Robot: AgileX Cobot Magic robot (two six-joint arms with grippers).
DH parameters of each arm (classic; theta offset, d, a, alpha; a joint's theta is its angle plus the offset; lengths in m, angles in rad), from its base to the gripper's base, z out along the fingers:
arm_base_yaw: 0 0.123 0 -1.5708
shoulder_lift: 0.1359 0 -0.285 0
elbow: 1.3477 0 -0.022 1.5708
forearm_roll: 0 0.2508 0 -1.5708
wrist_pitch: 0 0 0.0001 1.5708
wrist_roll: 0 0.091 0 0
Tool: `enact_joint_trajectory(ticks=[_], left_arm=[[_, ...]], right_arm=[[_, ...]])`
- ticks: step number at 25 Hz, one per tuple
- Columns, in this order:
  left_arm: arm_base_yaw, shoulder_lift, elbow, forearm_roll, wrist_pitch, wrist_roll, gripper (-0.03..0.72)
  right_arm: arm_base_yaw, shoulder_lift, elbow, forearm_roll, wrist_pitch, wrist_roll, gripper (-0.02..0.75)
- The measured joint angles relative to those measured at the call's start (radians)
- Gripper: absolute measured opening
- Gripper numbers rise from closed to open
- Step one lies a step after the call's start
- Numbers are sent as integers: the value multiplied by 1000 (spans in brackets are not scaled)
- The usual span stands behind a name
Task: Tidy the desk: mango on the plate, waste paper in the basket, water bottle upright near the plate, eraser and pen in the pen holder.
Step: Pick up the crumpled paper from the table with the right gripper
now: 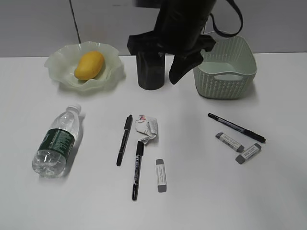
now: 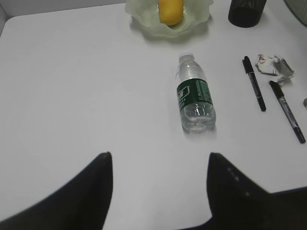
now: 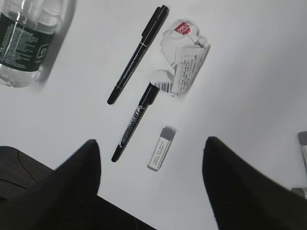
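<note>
The mango [image 1: 88,65] lies on the pale green plate [image 1: 57,62] at the back left. On its side at the front left lies the water bottle [image 1: 56,142]. The waste paper [image 1: 147,129] sits mid-desk between two pens [image 1: 124,139] [image 1: 137,168], with an eraser [image 1: 161,175] beside them. The pen holder [image 1: 151,72] and basket [image 1: 225,72] stand at the back. My right gripper [image 3: 151,140] hangs open high over the eraser [image 3: 160,149], holding nothing. My left gripper [image 2: 158,160] is open over bare desk, short of the bottle [image 2: 194,98].
A third pen [image 1: 236,127] and two more erasers [image 1: 229,142] [image 1: 248,153] lie at the front right. The right arm [image 1: 177,33] reaches in from above, in front of the pen holder. The basket shows nothing inside.
</note>
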Motion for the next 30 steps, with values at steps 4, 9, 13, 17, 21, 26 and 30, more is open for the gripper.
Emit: enact_joint_trajectory(ticks=[4, 9, 13, 17, 21, 26, 30], left_arm=[[0, -40, 17, -18, -32, -2, 473], [0, -95, 24, -18, -75, -2, 470], [0, -101, 51, -18, -79, -2, 470], [0, -103, 88, -19, -105, -2, 470], [0, -103, 110, -26, -129, -2, 470], [0, -103, 127, -35, -120, -2, 470], [0, -103, 128, -38, -114, -3, 469]], right_arm=[[17, 56, -40, -23, 1, 13, 522], [20, 111, -74, -27, -2, 19, 521], [20, 147, -87, -28, -4, 20, 520], [25, 178, -87, -30, -14, 22, 519], [31, 189, -90, -39, -41, 24, 519], [31, 233, -92, -55, -66, 42, 519], [31, 257, -92, -75, -80, 52, 519]])
